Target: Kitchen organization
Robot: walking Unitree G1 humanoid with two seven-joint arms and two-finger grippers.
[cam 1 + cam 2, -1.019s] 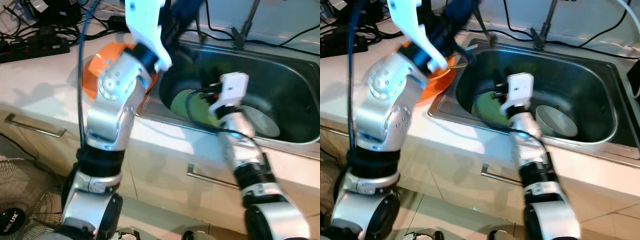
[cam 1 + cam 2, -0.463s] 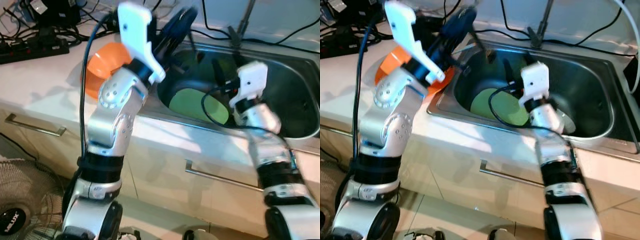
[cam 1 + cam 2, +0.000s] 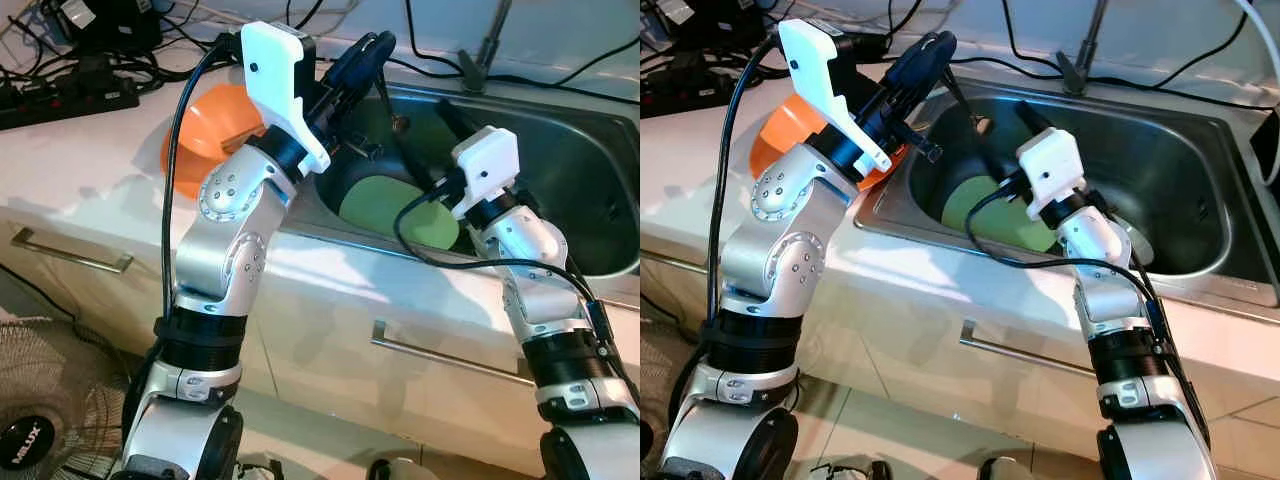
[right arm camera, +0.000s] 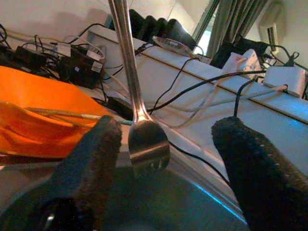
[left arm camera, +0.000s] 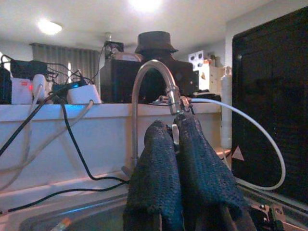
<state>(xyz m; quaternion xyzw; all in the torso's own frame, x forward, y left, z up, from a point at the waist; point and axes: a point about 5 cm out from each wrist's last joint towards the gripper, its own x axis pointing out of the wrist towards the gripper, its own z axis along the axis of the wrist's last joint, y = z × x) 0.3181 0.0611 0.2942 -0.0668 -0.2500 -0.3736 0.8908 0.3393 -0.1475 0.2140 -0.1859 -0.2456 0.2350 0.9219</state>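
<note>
Over the sink's far-left corner, my left pincer (image 3: 362,62) is clamped on a fork (image 4: 142,126), which hangs tines-down, I judge so it can be passed across. My right pincer (image 3: 1025,113) waits spread wide around those tines, untouching, above the green plate (image 3: 400,210) in the sink (image 3: 1200,180); an orange bowl (image 3: 205,135) sits on the tabletop (image 3: 70,170) beside.

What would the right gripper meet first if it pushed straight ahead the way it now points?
Most likely the fork hanging from the left gripper: it sits between the right gripper's open fingers, just ahead. Behind it is the orange bowl, though depth is unclear.
</note>
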